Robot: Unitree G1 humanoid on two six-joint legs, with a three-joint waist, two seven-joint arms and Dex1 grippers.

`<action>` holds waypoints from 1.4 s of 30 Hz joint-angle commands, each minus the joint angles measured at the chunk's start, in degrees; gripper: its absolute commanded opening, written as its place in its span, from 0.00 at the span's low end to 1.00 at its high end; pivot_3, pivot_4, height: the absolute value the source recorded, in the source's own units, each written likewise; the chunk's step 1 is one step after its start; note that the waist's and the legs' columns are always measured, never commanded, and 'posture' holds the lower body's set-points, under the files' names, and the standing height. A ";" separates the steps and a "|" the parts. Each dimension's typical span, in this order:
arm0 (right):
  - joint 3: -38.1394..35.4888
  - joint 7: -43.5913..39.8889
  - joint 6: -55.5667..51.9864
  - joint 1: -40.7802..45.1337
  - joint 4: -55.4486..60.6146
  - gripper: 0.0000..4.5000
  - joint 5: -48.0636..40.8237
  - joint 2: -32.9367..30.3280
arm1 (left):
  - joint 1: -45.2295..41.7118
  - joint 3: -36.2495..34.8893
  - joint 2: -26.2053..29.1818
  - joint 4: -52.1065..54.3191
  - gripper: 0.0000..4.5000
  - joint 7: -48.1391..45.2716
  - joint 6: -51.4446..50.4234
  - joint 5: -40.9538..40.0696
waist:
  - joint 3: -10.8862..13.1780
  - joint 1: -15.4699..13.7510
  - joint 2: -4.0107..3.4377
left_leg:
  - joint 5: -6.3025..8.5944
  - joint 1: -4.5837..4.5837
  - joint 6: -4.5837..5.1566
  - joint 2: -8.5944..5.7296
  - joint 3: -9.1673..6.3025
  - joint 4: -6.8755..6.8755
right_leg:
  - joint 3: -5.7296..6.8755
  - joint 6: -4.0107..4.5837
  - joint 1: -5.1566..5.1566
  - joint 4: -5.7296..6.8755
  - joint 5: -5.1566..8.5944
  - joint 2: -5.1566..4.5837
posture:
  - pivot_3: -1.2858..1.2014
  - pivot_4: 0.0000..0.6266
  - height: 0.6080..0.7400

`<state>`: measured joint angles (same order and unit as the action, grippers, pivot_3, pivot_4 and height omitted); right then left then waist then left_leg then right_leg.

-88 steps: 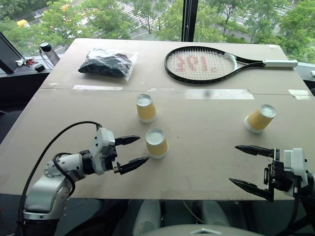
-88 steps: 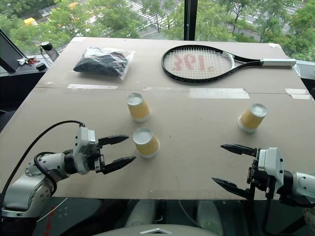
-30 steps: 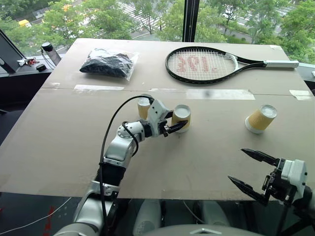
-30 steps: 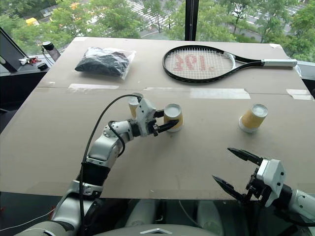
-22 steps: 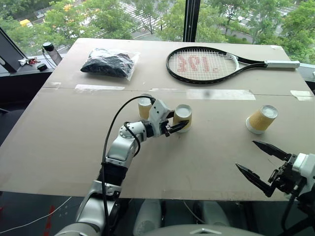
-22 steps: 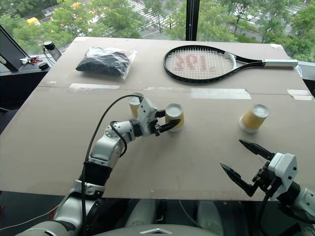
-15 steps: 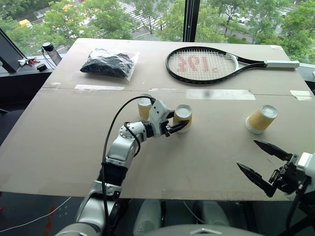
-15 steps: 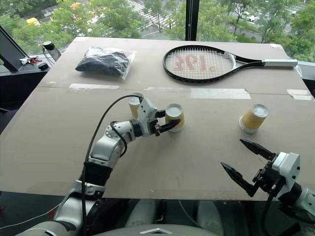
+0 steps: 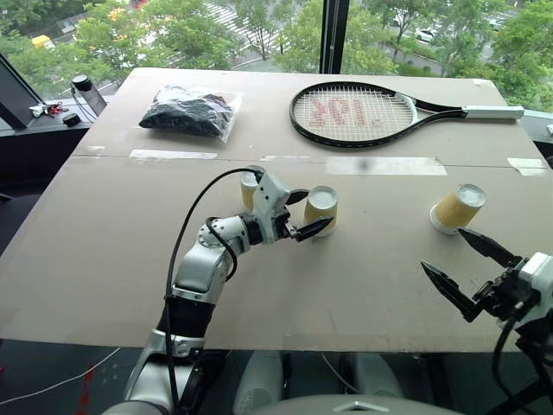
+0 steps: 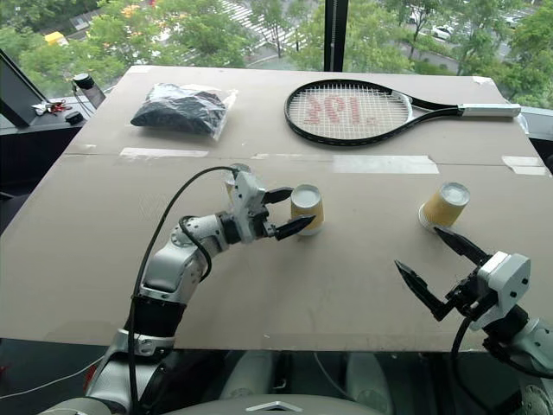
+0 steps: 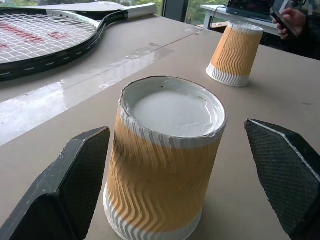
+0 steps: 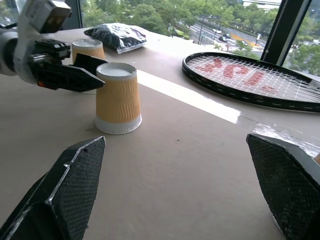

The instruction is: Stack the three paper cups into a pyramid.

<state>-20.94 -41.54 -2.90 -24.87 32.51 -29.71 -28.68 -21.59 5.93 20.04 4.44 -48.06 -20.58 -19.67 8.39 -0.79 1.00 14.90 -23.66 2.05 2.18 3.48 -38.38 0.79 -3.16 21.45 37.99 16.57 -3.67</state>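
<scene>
Left gripper (image 9: 304, 214) spread wide around an upturned paper cup (image 9: 320, 210), likely light and crushable, best pinched gently mid-wall.

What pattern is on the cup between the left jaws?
Yellow-tan wavy ribbing, white base, on the cup; clearest in the left wrist view.

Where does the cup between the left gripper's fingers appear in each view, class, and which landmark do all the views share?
Left eye view: the middle cup, table centre, by the left gripper.
Right eye view: table centre.
Left wrist view: large, in the foreground.
Right wrist view: beside the left gripper.
Shared landmark: the tennis racket.
</scene>
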 commanded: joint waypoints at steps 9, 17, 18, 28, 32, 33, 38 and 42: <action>0.50 18.09 -7.45 16.43 -12.07 1.00 17.85 0.13 | 16.35 -9.96 9.35 17.64 0.98 -6.08 -0.56 -10.31 | -0.04 0.33 -0.06 | -0.01 0.01 -0.02 -0.01 0.13 0.02 | -0.14 0.00 0.10 0.04 0.00 -0.02 | 0.52 0.24 1.00; 1.15 20.65 -12.17 25.50 -19.45 1.00 16.37 2.06 | 22.37 -18.00 15.89 22.53 0.98 -17.22 -4.02 -27.17 | -0.04 0.02 -0.15 | 0.00 0.00 -0.01 0.00 0.10 0.04 | -0.09 0.02 0.09 0.02 0.00 -0.04 | 0.52 0.24 1.00; 0.95 21.02 -12.86 26.50 -20.02 1.00 15.71 2.56 | 22.93 -18.48 16.56 22.78 0.98 -17.78 -4.44 -28.09 | -0.04 0.11 -0.15 | 0.00 0.00 0.00 -0.01 0.13 0.04 | -0.13 0.01 0.10 0.02 0.00 -0.04 | 0.52 0.24 1.00; 0.98 23.00 -16.67 32.69 -23.39 1.00 12.87 4.15 | 25.35 -18.68 17.32 24.28 0.98 -17.88 -4.08 -29.36 | -0.03 0.20 -0.18 | 0.00 0.01 0.00 0.02 0.13 0.07 | -0.13 0.01 0.12 0.03 0.00 0.00 | 0.52 0.24 1.00; 1.33 21.68 -17.06 32.79 -22.35 0.73 11.50 3.83 | 25.97 -18.83 17.52 24.21 1.00 -17.98 -3.81 -29.42 | -0.03 0.22 -0.18 | 0.00 0.01 0.00 0.02 0.12 0.07 | -0.13 0.01 0.12 0.03 0.00 0.01 | 0.52 0.24 1.00; 1.46 21.26 -17.13 32.62 -21.80 0.63 11.23 3.65 | 26.07 -18.89 17.55 24.18 1.00 -17.97 -3.79 -29.43 | -0.03 0.24 -0.19 | 0.00 0.01 0.00 0.02 0.12 0.07 | -0.13 0.01 0.13 0.03 0.00 0.01 | 0.52 0.24 1.00; 2.99 16.80 -19.26 31.51 -16.56 0.49 8.31 1.98 | 26.85 -19.14 17.57 23.49 1.00 -18.14 -3.05 -28.64 | -0.03 0.23 -0.19 | 0.00 0.00 0.01 0.02 0.13 0.08 | -0.14 0.01 0.13 0.03 0.00 0.01 | 0.52 0.24 1.00; 6.08 12.63 -21.79 31.31 -11.71 0.49 5.92 -0.11 | 27.70 -20.10 17.75 23.04 1.00 -18.03 -2.97 -28.80 | -0.03 0.34 -0.20 | 0.01 0.01 0.01 0.03 0.12 0.08 | -0.13 0.01 0.14 0.02 0.00 0.01 | 0.52 0.24 1.00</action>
<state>-15.36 -27.04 -24.10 6.08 17.01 -21.90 -27.74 5.81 -12.33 37.09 26.48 -65.80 -24.53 -47.46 8.36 -0.46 0.80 14.92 -23.65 2.08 2.21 3.60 -38.29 0.65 -3.15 21.59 38.01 16.57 -3.66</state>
